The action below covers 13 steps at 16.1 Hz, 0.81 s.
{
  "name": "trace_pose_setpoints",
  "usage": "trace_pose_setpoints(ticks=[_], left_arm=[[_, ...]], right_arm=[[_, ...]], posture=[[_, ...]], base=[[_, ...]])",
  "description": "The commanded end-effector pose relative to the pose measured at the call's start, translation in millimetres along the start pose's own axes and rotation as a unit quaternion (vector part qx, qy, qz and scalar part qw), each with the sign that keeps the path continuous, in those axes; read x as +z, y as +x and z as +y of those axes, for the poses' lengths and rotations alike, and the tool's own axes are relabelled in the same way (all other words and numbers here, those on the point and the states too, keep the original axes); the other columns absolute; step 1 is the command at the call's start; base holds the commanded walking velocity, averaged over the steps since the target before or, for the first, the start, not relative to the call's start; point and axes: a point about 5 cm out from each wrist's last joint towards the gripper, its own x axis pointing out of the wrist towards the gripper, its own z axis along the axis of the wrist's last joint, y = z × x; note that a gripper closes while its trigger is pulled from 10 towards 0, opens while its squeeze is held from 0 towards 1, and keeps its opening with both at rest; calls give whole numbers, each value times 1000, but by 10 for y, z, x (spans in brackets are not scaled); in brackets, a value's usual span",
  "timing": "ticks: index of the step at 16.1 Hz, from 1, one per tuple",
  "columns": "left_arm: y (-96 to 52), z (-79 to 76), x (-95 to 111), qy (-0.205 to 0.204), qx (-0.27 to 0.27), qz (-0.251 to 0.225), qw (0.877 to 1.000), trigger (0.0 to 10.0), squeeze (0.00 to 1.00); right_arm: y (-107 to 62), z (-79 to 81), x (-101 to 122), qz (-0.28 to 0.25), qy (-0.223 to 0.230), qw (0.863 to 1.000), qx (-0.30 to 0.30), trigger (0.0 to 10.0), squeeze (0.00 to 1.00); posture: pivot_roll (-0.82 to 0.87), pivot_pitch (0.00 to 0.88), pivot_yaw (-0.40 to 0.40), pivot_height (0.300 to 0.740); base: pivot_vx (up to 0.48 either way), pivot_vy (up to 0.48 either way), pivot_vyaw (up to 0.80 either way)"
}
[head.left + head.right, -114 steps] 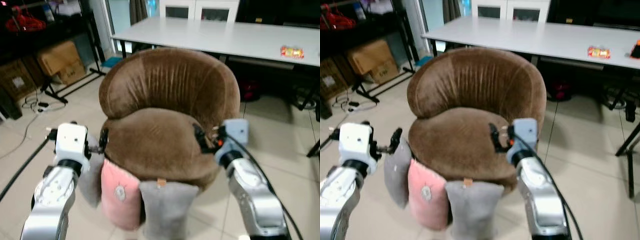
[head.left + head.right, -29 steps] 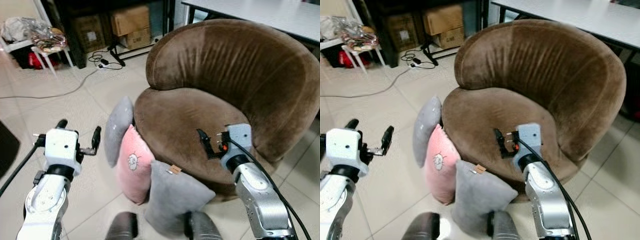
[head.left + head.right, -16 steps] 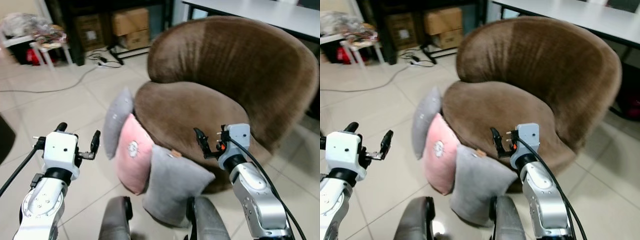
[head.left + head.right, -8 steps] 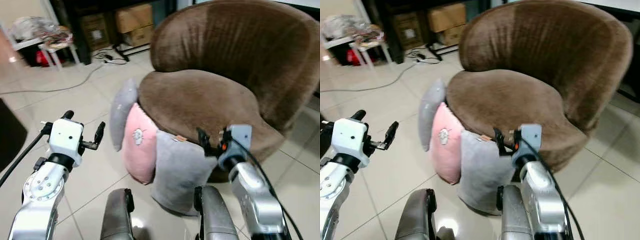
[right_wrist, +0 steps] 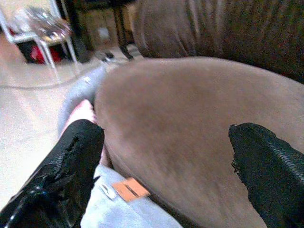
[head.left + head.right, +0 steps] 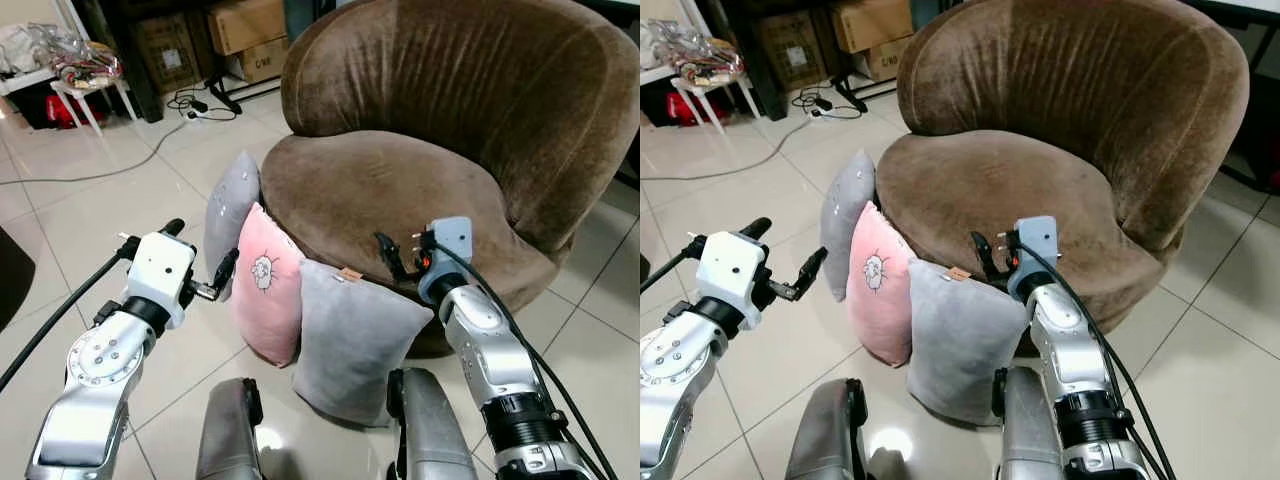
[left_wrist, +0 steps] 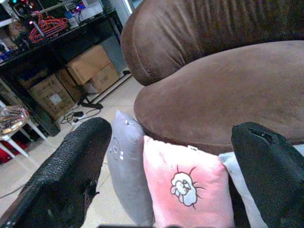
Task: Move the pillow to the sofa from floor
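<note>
Three pillows stand on the floor, leaning against a round brown sofa chair (image 6: 400,190): a small grey one (image 6: 226,212), a pink one with a cartoon face (image 6: 266,292) and a larger grey one (image 6: 350,340). My left gripper (image 6: 200,250) is open, just left of the pink pillow, and holds nothing. In the left wrist view the pink pillow (image 7: 187,183) lies between the two black fingers (image 7: 71,175). My right gripper (image 6: 393,262) is open above the larger grey pillow's top edge, in front of the seat cushion (image 5: 180,118).
My two grey legs (image 6: 230,440) stand on the tiled floor right before the pillows. Cardboard boxes (image 6: 245,20), a dark shelf, a small white stand (image 6: 85,70) and a cable on the floor (image 6: 100,175) lie at the back left.
The view has shifted and come nearer to the chair. My left gripper has moved right, closer to the pink pillow. Both grippers stay open and the pillows have not moved.
</note>
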Motion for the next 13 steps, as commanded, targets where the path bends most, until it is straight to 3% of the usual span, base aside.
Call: trace_pose_setpoints(ticks=[1,3,5,11,13], left_arm=[[-34,10,-24,-3,5,6,1000,10000,0],[-70,0,-53,-7,17,7,1000,10000,0],[-178,-63,-67,-9,16,20,1000,10000,0],[-193,-59,-4,-6,17,18,1000,10000,0],[-201,-38,18,-1,12,18,1000,10000,0]], right_arm=[[-6,4,-12,7,27,1000,2,10000,1000],[-63,19,-35,-11,48,999,8,10000,1000],[-220,137,-136,-22,71,997,7,10000,1000],[-248,243,-173,-15,74,997,9,10000,1000],[-209,249,-163,-25,77,997,1,10000,1000]], posture=[[-108,0,67,525],[-95,0,59,525],[-91,0,67,500],[-70,0,66,445],[-58,0,84,445]], base=[[0,0,0],[0,0,0],[0,0,0],[0,0,0],[0,0,0]])
